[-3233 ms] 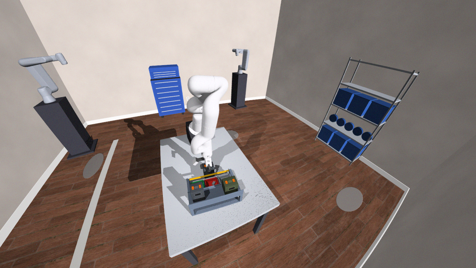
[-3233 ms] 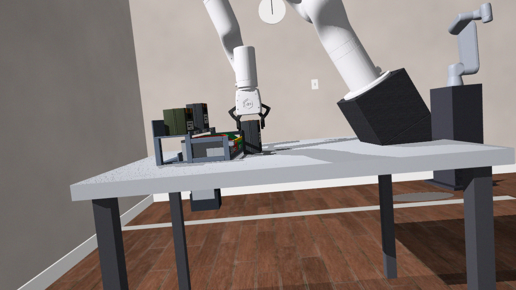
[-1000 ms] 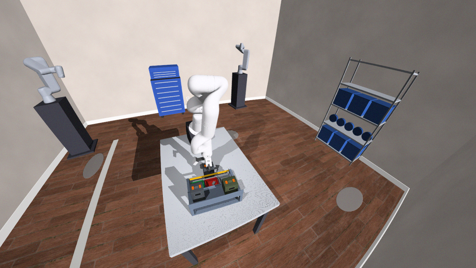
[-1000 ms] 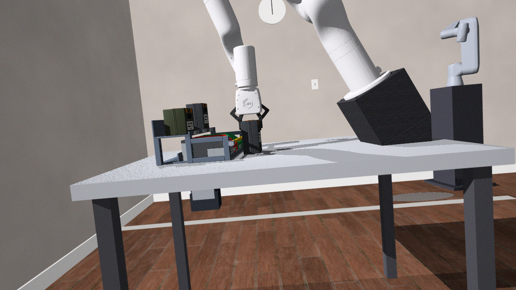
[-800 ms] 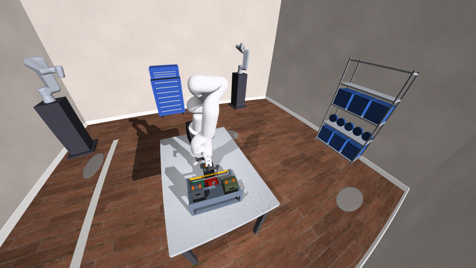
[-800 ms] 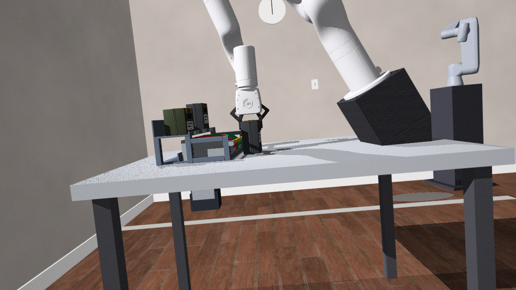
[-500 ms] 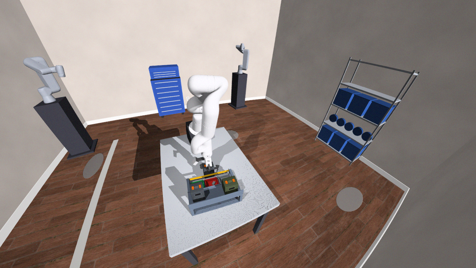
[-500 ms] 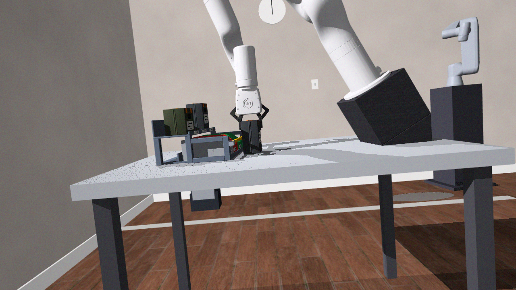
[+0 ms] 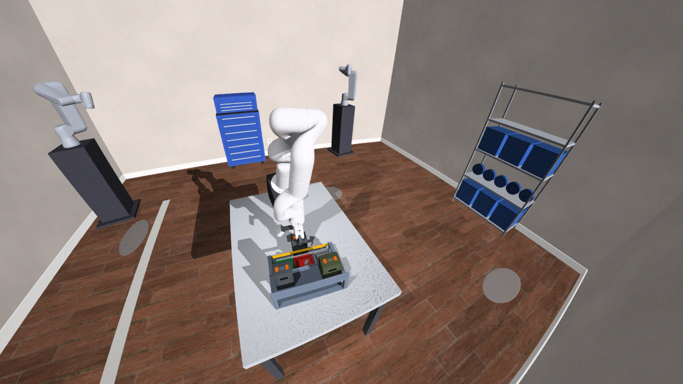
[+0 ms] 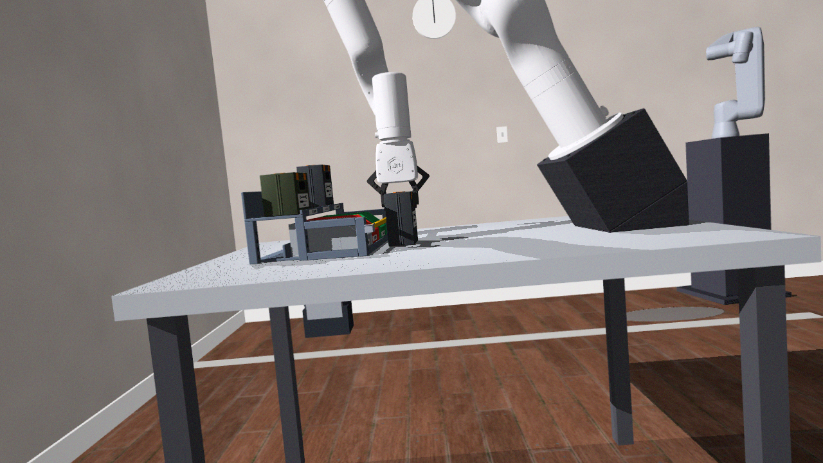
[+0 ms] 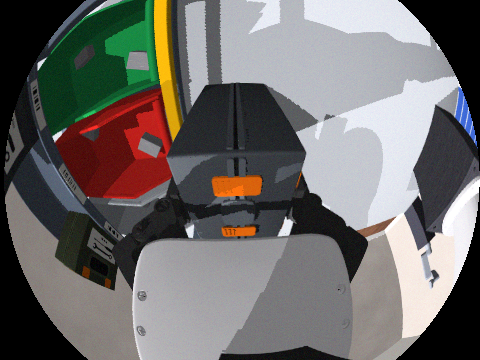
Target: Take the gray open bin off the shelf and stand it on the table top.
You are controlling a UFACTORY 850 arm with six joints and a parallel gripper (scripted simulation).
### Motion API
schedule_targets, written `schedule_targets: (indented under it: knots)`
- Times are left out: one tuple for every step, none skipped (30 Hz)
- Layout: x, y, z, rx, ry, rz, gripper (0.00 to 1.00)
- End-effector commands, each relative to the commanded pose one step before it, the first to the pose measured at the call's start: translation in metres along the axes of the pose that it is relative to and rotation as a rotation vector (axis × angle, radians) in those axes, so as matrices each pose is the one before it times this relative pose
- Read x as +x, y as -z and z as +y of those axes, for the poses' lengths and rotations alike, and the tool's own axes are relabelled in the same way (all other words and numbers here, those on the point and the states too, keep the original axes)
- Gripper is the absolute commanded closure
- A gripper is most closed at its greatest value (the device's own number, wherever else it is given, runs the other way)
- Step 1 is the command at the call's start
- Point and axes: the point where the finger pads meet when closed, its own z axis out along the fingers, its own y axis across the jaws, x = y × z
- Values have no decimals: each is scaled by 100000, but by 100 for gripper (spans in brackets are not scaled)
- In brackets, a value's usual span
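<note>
My gripper (image 9: 298, 237) (image 10: 400, 195) (image 11: 236, 166) is shut on the top of a dark gray box with an orange label (image 9: 299, 244) (image 10: 400, 221) (image 11: 234, 134). The box stands upright at the table top (image 9: 305, 324) (image 10: 402, 270), just behind the small gray shelf (image 9: 310, 286) (image 10: 251, 230). In the shelf lie a red bin (image 9: 303, 260) (image 11: 114, 154) and a green bin (image 11: 100, 67), each with small parts, in front of a yellow bar (image 9: 300, 250) (image 11: 167, 54). A light gray bin (image 10: 322, 238) shows through the shelf frame in the exterior view.
On the shelf's top stand an olive box (image 9: 330, 265) (image 10: 279, 193) (image 11: 87, 254) and a second dark gray box (image 9: 282, 273) (image 10: 315, 184). The arm's black base block (image 10: 615, 172) sits at the table's far end.
</note>
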Motion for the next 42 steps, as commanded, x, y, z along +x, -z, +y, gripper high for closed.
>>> schedule_targets:
  knots:
    - [2,419,-42,87,1,4,100]
    - [0,200,0,0,0,0,100]
    - [0,200,0,0,0,0,100]
    - [0,200,0,0,0,0,100]
    - [0,0,0,0,0,0,100]
    - [0,0,0,0,0,0,100]
    - [0,0,0,0,0,0,100]
    - [0,0,0,0,0,0,100]
    - [0,0,0,0,0,0,100]
    - [0,0,0,0,0,0,100]
    - [0,0,0,0,0,0,100]
    - [0,0,0,0,0,0,100]
    - [0,0,0,0,0,0,100]
    - [0,0,0,0,0,0,100]
    - [0,0,0,0,0,0,100]
    - [0,0,0,0,0,0,100]
    - [0,294,3,-10,-2,2,100]
    - [0,300,-3,4,1,0,100]
    - [0,300,-3,4,1,0,100]
    - [0,300,-3,4,1,0,100]
    - [0,300,-4,4,1,0,100]
    - [0,0,0,0,0,0,100]
    - [0,0,0,0,0,0,100]
    - [0,0,0,0,0,0,100]
    - [0,0,0,0,0,0,100]
    - [0,0,0,0,0,0,100]
    - [0,0,0,0,0,0,100]
    - [0,0,0,0,0,0,100]
    - [0,0,0,0,0,0,100]
    - [0,0,0,0,0,0,100]
    - [0,0,0,0,0,0,100]
    - [0,0,0,0,0,0,100]
    - [0,0,0,0,0,0,100]
    - [0,-53,6,-14,-3,5,100]
    - [0,-45,-3,5,1,-1,100]
    - [0,-45,-3,5,1,-1,100]
    - [0,-45,-3,5,1,-1,100]
    - [0,-45,-3,5,1,-1,100]
    - [0,0,0,0,0,0,100]
    - [0,0,0,0,0,0,100]
    - [0,0,0,0,0,0,100]
    - [0,0,0,0,0,0,100]
